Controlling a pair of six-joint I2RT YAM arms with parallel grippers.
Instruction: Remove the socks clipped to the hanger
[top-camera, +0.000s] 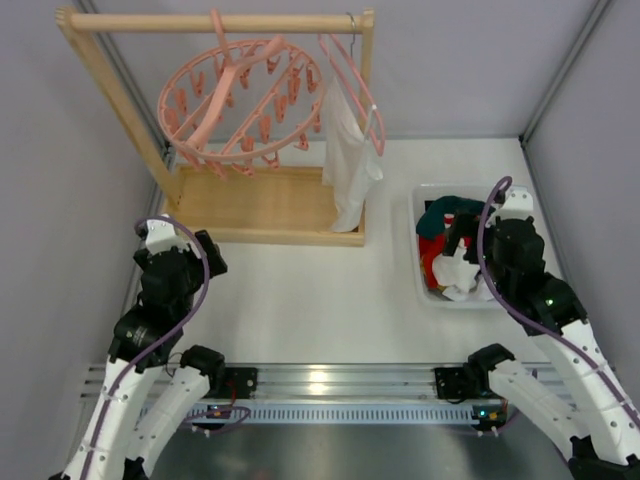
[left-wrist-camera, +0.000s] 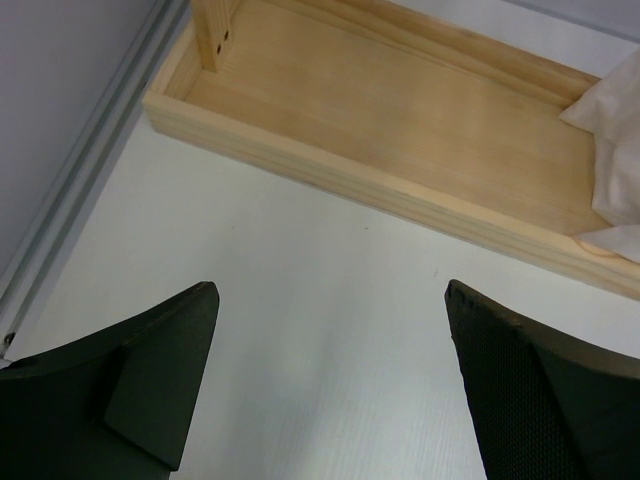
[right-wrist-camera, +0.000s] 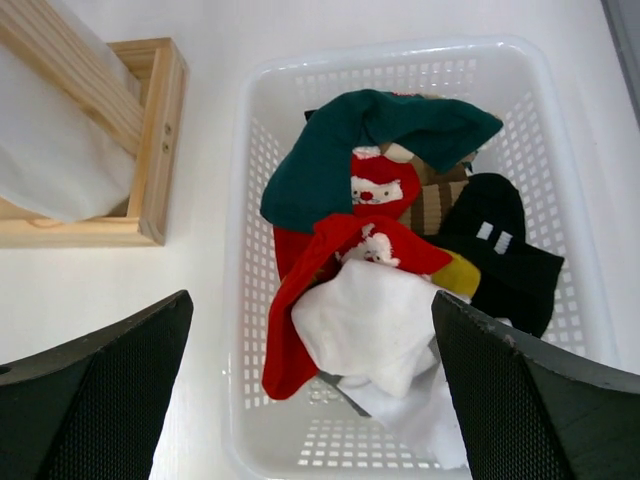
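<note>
The round pink hanger (top-camera: 245, 105) with its dangling pegs hangs from the wooden rack's rail at the back left; no sock shows on it. The socks (right-wrist-camera: 385, 250) lie piled in the white basket (right-wrist-camera: 250, 200): dark teal, red with Santa pattern, white, black with white marks, a bit of mustard. They also show in the top view (top-camera: 450, 245). My right gripper (right-wrist-camera: 312, 320) is open above the basket, empty. My left gripper (left-wrist-camera: 330, 300) is open and empty above the bare table, near the rack's base.
The wooden rack (top-camera: 270, 205) stands at the back left with a tray-like base (left-wrist-camera: 400, 130). A white cloth (top-camera: 348, 165) hangs on a thin pink hanger (top-camera: 362, 90) at the rail's right end. Grey walls close in both sides.
</note>
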